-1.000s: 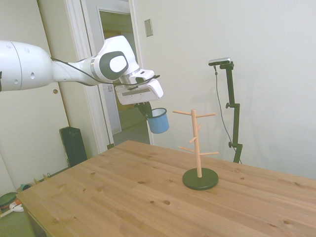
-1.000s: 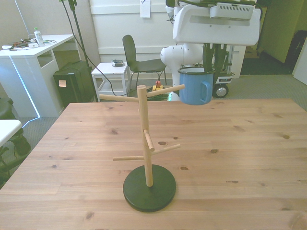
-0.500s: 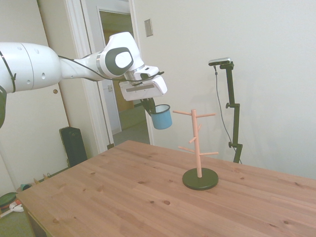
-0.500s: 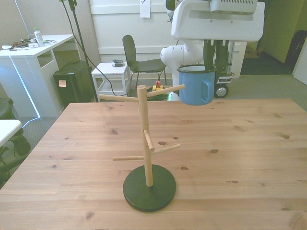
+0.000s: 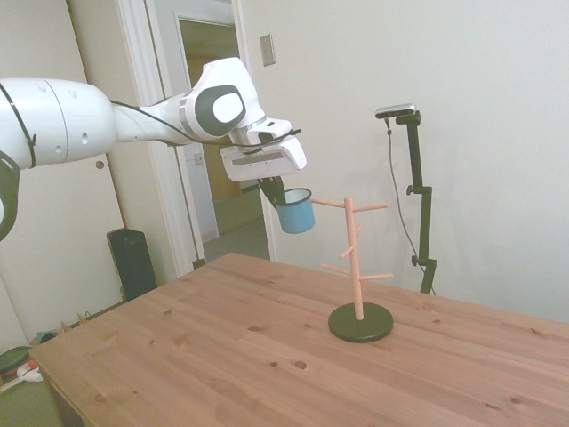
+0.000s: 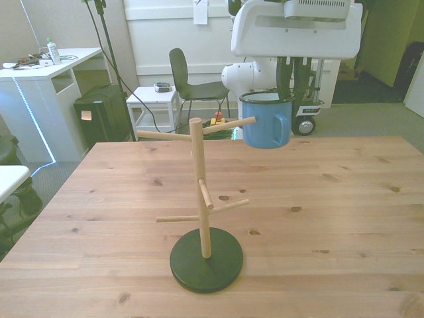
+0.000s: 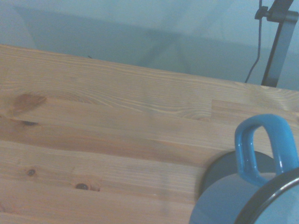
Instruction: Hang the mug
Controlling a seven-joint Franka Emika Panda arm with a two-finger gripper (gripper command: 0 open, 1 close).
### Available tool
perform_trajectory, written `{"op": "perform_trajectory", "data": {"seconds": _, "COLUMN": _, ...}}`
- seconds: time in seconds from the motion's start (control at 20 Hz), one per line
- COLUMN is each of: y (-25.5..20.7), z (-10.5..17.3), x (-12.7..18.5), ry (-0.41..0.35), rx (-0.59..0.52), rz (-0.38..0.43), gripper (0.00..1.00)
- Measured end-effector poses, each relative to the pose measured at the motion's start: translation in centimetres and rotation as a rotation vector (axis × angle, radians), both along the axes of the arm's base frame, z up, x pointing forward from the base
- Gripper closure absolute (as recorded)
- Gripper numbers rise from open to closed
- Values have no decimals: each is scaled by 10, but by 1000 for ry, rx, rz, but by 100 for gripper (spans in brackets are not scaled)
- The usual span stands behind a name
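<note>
Clamped on the rim of the mug (image 6: 265, 121), the tool (image 6: 292, 78) hangs well above the surface (image 6: 331, 199), its dark fingers (image 6: 285, 74) dropping from the white housing onto the mug's far side. I see the mug upright in the air, light blue with a thin dark rim, its handle (image 6: 283, 126) toward the front view's right.

Just beside it stands the wooden peg stand (image 6: 200, 192): a pale round post on a dark disc base (image 6: 207, 263), thin dowels angling out at several heights. In the front view the tip of one upper peg (image 6: 229, 125) meets the mug's side (touching or merely overlapping, I cannot tell). The side view shows the mug (image 5: 294, 210) right at the tip of the nearest upper peg (image 5: 328, 204), at about its height.

The wrist view gives me what the others do not: the handle's loop (image 7: 264, 144) from close, and the knotty plank grain below (image 7: 117, 130).

Behind the surface I see a black chair (image 6: 189, 83) and a white desk (image 6: 46, 73).
</note>
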State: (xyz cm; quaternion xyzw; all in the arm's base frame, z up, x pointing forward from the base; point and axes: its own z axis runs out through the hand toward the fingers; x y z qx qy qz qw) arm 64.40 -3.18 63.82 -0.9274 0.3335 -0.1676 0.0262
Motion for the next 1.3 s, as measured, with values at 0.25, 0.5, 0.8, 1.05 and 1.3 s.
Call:
{"op": "perform_trajectory", "data": {"seconds": 0.25, "y": -10, "z": -1, "x": -1, "ry": 2, "rx": 16, "rz": -6, "gripper": 100}}
{"op": "perform_trajectory", "data": {"seconds": 0.5, "y": -18, "z": -3, "x": -6, "ry": 8, "rx": 17, "rz": -7, "gripper": 100}}
{"op": "perform_trajectory", "data": {"seconds": 0.8, "y": -31, "z": -3, "x": -21, "ry": 11, "rx": 24, "rz": -18, "gripper": 100}}
{"op": "perform_trajectory", "data": {"seconds": 1.05, "y": -35, "z": 3, "x": -26, "ry": 1, "rx": 27, "rz": -22, "gripper": 100}}
{"op": "perform_trajectory", "data": {"seconds": 1.3, "y": -34, "z": 8, "x": -28, "ry": -7, "rx": 28, "rz": -19, "gripper": 100}}
